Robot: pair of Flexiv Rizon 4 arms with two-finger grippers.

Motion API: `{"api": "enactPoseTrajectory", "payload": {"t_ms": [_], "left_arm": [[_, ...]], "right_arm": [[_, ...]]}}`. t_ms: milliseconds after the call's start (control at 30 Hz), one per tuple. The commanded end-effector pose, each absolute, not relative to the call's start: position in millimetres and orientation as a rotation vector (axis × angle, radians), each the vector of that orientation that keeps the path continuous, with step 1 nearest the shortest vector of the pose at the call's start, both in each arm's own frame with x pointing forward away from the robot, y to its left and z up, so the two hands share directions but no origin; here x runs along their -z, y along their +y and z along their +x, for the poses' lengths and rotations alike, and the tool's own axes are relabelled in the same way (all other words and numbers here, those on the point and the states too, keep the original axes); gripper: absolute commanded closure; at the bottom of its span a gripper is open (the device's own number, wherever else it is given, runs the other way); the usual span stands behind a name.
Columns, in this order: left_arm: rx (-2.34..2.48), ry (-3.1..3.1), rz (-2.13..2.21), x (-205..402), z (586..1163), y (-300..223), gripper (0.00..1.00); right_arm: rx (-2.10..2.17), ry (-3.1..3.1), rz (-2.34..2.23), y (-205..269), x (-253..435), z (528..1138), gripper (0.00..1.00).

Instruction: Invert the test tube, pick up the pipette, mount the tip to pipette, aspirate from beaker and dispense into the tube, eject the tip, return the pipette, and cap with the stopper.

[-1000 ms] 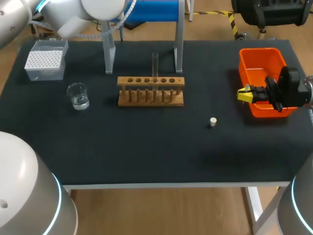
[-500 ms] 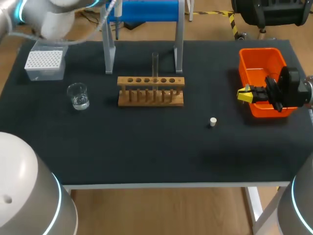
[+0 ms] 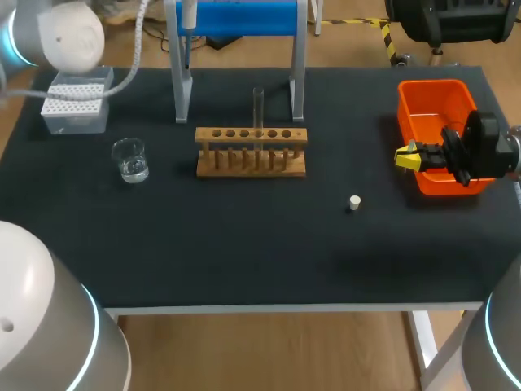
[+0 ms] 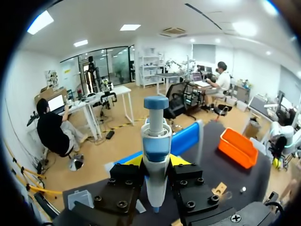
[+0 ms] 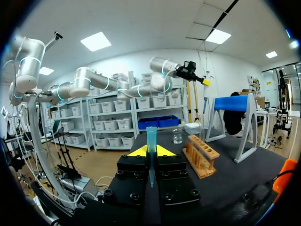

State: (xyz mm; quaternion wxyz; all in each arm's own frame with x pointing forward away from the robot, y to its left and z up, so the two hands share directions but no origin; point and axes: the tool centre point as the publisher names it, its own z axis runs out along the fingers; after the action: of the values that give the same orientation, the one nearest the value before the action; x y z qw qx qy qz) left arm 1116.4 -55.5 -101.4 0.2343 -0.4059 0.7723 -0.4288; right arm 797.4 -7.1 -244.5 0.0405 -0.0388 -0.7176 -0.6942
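My left gripper [image 4: 155,164] is shut on the white and blue pipette [image 4: 156,136], which stands upright between its fingers. In the head view the pipette [image 3: 188,15] hangs beside the blue stand [image 3: 244,16] at the table's back; the gripper itself is out of that view. My right gripper [image 3: 407,156] hovers at the left edge of the orange bin [image 3: 435,110], shut on a blue pipette tip [image 5: 151,139]. The test tube [image 3: 258,106] stands upright in the wooden rack [image 3: 251,151]. The beaker [image 3: 130,159] sits left of the rack. The white stopper [image 3: 354,203] lies on the mat.
A tip box [image 3: 77,102] stands at the back left, under my left arm's white joint [image 3: 73,37]. The stand's grey legs [image 3: 181,90] rise behind the rack. The black mat's front half [image 3: 244,252] carries only the stopper.
My left arm's joint has swung left across the table's back, and the pipette now shows beside the stand's top. The right arm has kept still.
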Motion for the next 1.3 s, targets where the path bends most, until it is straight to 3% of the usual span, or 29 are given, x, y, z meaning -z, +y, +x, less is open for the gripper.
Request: {"api": "enactPoseTrajectory", "payload": {"t_ms": [33, 333, 1300], "left_arm": [[1.233, 2.169, -1.086, 102.1, 1118.5, -53.8, 1.00], [1.233, 2.169, -1.086, 102.1, 1118.5, -53.8, 1.00], [1.606, 2.373, -0.542, 76.1, 1010.4, -58.4, 1.00]], "right_arm": [[2.124, -2.198, -0.116, -8.3, 244.4, 797.3, 1.00], [2.124, -2.198, -0.116, -8.3, 244.4, 797.3, 1.00], [2.124, -2.198, -0.116, -8.3, 244.4, 797.3, 1.00]]}}
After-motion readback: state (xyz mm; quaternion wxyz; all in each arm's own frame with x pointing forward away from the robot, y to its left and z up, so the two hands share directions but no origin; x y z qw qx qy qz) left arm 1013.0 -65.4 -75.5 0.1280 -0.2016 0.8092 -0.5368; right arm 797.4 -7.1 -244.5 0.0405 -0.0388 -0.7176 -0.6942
